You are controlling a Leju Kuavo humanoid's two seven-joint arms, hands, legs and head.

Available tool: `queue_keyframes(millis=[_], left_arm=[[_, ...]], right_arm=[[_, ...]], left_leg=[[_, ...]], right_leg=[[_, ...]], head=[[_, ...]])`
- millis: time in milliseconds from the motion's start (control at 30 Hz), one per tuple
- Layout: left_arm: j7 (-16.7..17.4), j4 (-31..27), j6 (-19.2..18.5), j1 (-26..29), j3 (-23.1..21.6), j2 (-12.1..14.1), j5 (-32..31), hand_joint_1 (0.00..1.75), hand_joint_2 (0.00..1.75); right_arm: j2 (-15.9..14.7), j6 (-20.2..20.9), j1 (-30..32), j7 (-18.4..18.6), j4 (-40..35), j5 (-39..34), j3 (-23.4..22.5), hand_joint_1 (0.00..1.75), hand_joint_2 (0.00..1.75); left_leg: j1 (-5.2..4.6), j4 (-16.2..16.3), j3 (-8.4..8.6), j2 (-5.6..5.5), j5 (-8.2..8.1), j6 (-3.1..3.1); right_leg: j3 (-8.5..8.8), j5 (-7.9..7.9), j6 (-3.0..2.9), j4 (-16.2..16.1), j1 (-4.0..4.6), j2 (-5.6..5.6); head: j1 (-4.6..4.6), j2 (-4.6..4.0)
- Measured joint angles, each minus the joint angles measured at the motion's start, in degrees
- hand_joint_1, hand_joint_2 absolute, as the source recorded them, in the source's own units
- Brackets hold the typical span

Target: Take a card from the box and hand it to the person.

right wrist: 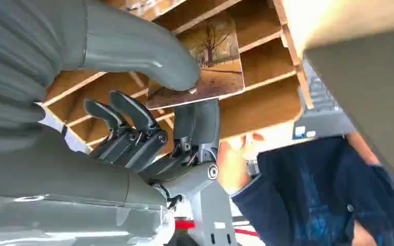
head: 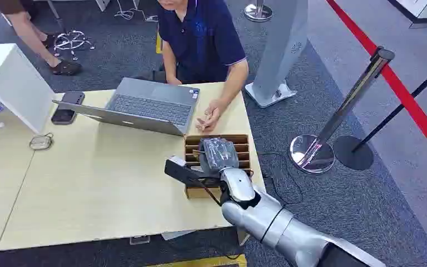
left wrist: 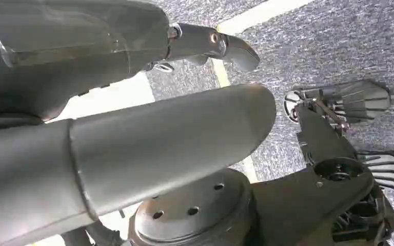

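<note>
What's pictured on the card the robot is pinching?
The card shows a bare tree in warm brown-orange tones, clearest in the right wrist view.

card (right wrist: 213, 61): brown, bare-tree picture
box (head: 243, 146): brown wood
worktop (head: 100, 183): pale wood
laptop (head: 150, 105): silver-grey
person's shirt (head: 203, 33): navy
carpet (head: 333, 200): dark grey

A public hall or exhibition floor is suggested: grey carpet (head: 333, 211) is laid throughout, and an area is cordoned off by chrome stanchions (head: 339, 119) with a red belt (head: 406, 97). A light wooden table (head: 89, 189) is set out, with a laptop (head: 144, 105) attended by a seated person (head: 203, 39).
</note>
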Motion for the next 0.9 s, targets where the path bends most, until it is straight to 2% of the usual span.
queue_keyframes(millis=[300, 900], left_arm=[[-0.42, 0.00, 0.00, 0.49, 0.00, 0.04, 0.00, 0.00, 0.00], [-0.59, 0.00, 0.02, 0.80, 0.00, 0.04, 0.15, 0.00, 0.00]], right_arm=[[-2.75, -1.31, -0.02, 0.55, -5.68, 0.33, -1.09, 1.69, 1.75], [-5.40, -1.37, -0.01, 0.92, -12.11, 0.57, -3.13, 1.66, 1.75]], left_leg=[[0.00, 0.00, 0.00, 0.00, 0.00, 0.00], [0.00, 0.00, -0.01, 0.00, 0.00, 0.00]], right_leg=[[0.00, 0.00, 0.00, 0.00, 0.00, 0.00], [-0.01, 0.00, 0.00, 0.00, 0.00, -0.01]], head=[[0.00, 0.00], [0.00, 0.00]])
